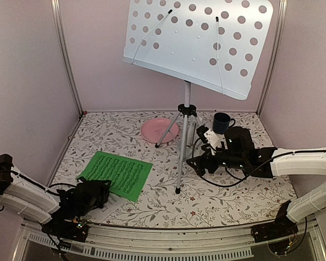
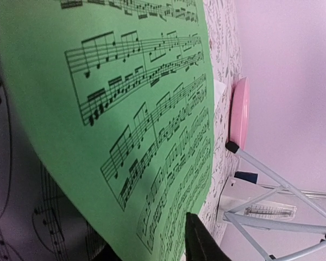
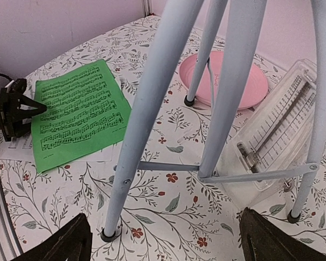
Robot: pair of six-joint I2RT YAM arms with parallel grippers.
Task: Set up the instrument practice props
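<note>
The pale grey-blue perforated music stand (image 1: pixel 198 46) stands mid-table on tripod legs (image 3: pixel 146 109). The green music sheet (image 1: pixel 115 173) lies to its left, over the white music sheet (image 1: pixel 104 209), which shows at the near edge. My left gripper (image 1: pixel 100 191) is at the green sheet's near-left edge. In the left wrist view the upper finger (image 2: pixel 201 242) lies on the green sheet (image 2: pixel 125 109), and the other one's tip shows at its edge. My right gripper (image 3: pixel 168 247) is wide open and empty, beside the stand's legs. The white metronome (image 3: pixel 277 136) lies behind them.
A pink plate (image 1: pixel 160 130) sits behind the stand's legs, and it also shows in the right wrist view (image 3: pixel 228 81). A dark blue mug (image 1: pixel 223 123) stands at the back right. Pink walls enclose the floral-covered table (image 1: pixel 233 201) on three sides.
</note>
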